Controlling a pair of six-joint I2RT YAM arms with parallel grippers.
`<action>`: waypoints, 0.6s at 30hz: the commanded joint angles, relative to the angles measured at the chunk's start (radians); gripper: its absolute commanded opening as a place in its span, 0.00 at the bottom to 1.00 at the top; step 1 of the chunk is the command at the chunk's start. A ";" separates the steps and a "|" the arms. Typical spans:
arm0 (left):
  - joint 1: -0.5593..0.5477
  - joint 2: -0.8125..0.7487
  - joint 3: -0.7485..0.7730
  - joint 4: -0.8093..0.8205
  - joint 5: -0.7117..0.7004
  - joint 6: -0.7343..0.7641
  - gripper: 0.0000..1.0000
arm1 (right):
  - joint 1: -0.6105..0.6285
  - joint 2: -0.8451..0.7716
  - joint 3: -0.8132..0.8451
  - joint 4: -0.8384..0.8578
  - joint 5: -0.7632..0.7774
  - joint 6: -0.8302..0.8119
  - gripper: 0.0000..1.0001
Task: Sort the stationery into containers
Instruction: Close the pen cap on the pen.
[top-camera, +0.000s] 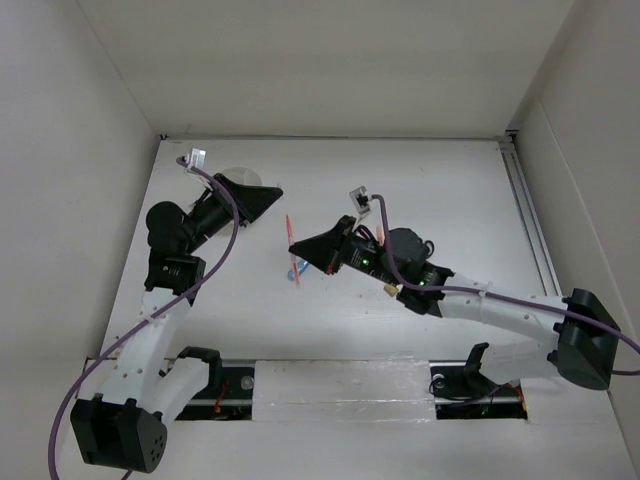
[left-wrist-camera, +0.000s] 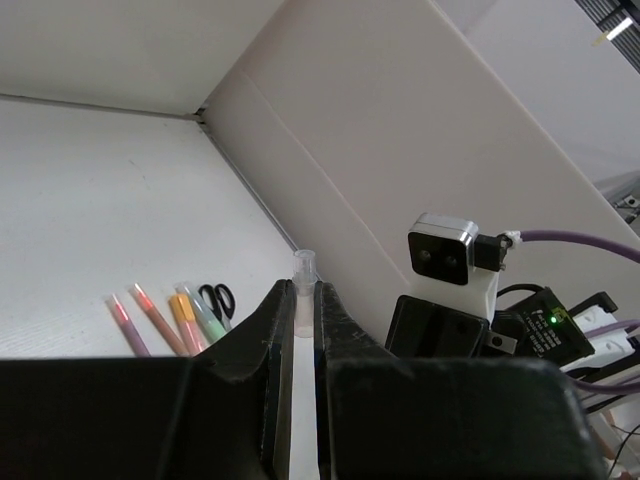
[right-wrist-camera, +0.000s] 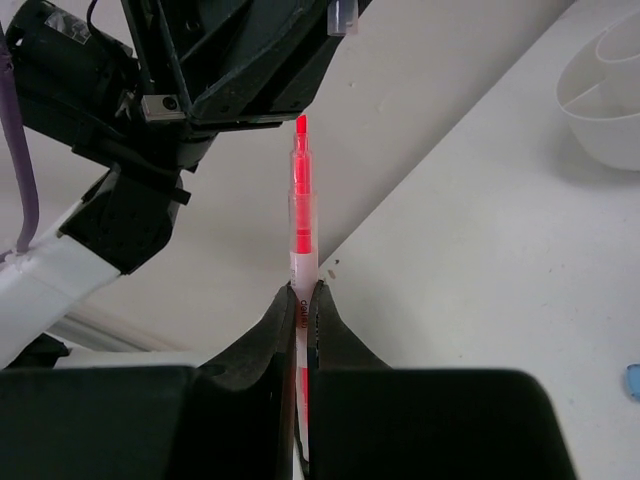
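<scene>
My right gripper (top-camera: 297, 249) (right-wrist-camera: 302, 292) is shut on a thin red pen (right-wrist-camera: 300, 225), which stands upright with its bare tip pointing up; the pen also shows in the top view (top-camera: 289, 228). My left gripper (top-camera: 274, 193) (left-wrist-camera: 304, 296) is shut on a small clear cap (left-wrist-camera: 304, 275), held above and apart from the pen tip; the cap also shows in the right wrist view (right-wrist-camera: 343, 14). The white divided cup (top-camera: 237, 177) (right-wrist-camera: 605, 105) sits under the left gripper, partly hidden. A blue capsule (top-camera: 296, 269) (right-wrist-camera: 634, 381) lies on the table below the right gripper.
Two pink pens (left-wrist-camera: 125, 322), an orange highlighter (left-wrist-camera: 184, 316), a green highlighter (left-wrist-camera: 205, 318) and black scissors (left-wrist-camera: 217, 298) lie together by the right arm. A tiny tan cube (top-camera: 388, 290) lies near the right wrist. White walls enclose the table on three sides.
</scene>
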 joint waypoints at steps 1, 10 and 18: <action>0.002 -0.010 -0.007 0.094 0.031 -0.008 0.00 | 0.011 -0.003 0.045 0.088 0.018 0.003 0.00; 0.002 -0.010 -0.027 0.135 0.062 -0.037 0.00 | 0.011 0.018 0.076 0.088 0.030 0.003 0.00; 0.002 -0.020 -0.027 0.135 0.071 -0.037 0.00 | 0.011 0.047 0.096 0.088 0.030 0.003 0.00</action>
